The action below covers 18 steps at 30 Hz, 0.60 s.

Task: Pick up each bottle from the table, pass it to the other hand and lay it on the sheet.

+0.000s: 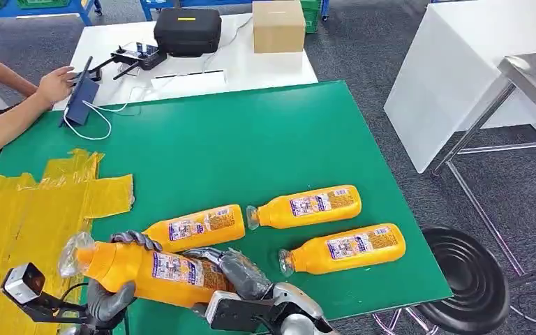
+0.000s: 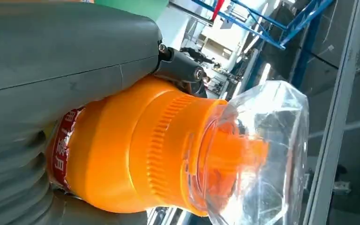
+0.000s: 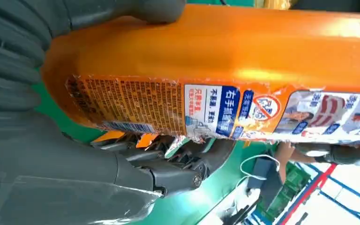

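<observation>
An orange bottle with a clear cap hangs above the table's near edge, held at both ends. My left hand grips its neck end, and the left wrist view has the grey index finger lying along the bottle just behind the cap. My right hand wraps the base end, fingers under the labelled bottle. Three more orange bottles lie on the green table: one just behind my hands, one further right, one near the front right. The yellow sheet covers the table's left part.
A person's arm reaches to a dark tablet at the far left. Behind the green table, a white table carries a black case and a cardboard box. A black stool stands right of the table.
</observation>
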{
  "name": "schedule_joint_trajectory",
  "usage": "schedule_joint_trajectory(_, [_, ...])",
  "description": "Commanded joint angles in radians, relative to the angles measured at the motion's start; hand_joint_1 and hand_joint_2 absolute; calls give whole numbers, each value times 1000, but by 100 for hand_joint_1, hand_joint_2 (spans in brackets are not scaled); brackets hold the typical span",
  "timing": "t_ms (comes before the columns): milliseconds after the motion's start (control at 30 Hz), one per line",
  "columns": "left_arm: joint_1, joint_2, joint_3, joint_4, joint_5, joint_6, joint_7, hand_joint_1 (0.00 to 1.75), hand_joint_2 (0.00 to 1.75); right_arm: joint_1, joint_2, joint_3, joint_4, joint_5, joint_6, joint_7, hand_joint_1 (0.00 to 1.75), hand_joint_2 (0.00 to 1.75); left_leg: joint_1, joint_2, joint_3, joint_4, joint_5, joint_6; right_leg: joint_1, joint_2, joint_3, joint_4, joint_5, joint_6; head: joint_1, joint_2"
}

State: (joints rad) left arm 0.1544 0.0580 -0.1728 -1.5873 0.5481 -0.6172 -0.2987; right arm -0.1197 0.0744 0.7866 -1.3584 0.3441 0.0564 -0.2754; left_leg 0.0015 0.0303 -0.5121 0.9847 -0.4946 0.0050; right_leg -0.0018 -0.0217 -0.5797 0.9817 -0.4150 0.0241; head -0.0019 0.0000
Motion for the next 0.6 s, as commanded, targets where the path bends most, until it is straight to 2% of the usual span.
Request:
schedule_joint_trajectory(33, [-76,-117,180,-87,-440,346,-107,175,175,-27,-52,-167,-118,14,-132,94,0,175,1,-3,-3,2,0,0,0,0,-2,1,0,0,0,0])
schedule_joint_trajectory(67, [-110,-141,215,-104,-545,450,-133,175,175,-37,-61,-191,-126,8,-132,103,0,175,1,-4,-2,2,0,0,1,0,-1,1,0,1,0,0])
schedule_joint_trajectory(133, [-194,-197,294,-144,-816,762,-198,175,175,-63,-74,-228,-128,6,-102,138,0,175,1,-7,-5,3,1,0,1,-4,-2,1,0,1,0,0])
schedule_joint_trajectory(233, [-231,-224,391,-208,-854,1005,-259,175,175,-76,-70,-232,-95,-8,-64,157,0,175,1,-8,-5,5,2,0,1,-4,-2,2,1,1,0,0])
schedule_joint_trajectory(300, [-209,-233,442,-241,-865,1104,-318,175,175,-77,-68,-207,-67,-8,-60,157,0,175,2,-3,-2,3,1,0,2,1,0,0,2,1,0,0])
schedule_joint_trajectory(367, [-191,-238,453,-238,-874,1121,-339,175,175,-88,-74,-182,-48,-9,-57,159,0,175,1,2,1,1,0,0,-1,3,2,0,2,1,0,0])
schedule_joint_trajectory(533, [-195,-248,421,-173,-995,1214,-367,175,175,-142,-80,-144,9,-21,-27,196,0,175,0,-2,1,0,1,0,0,0,1,0,1,2,0,0])
schedule_joint_trajectory(600, [-195,-239,402,-158,-1027,1238,-359,175,175,-157,-78,-132,26,-24,-24,202,0,175,1,-2,2,1,1,0,1,3,2,-1,2,2,0,0])
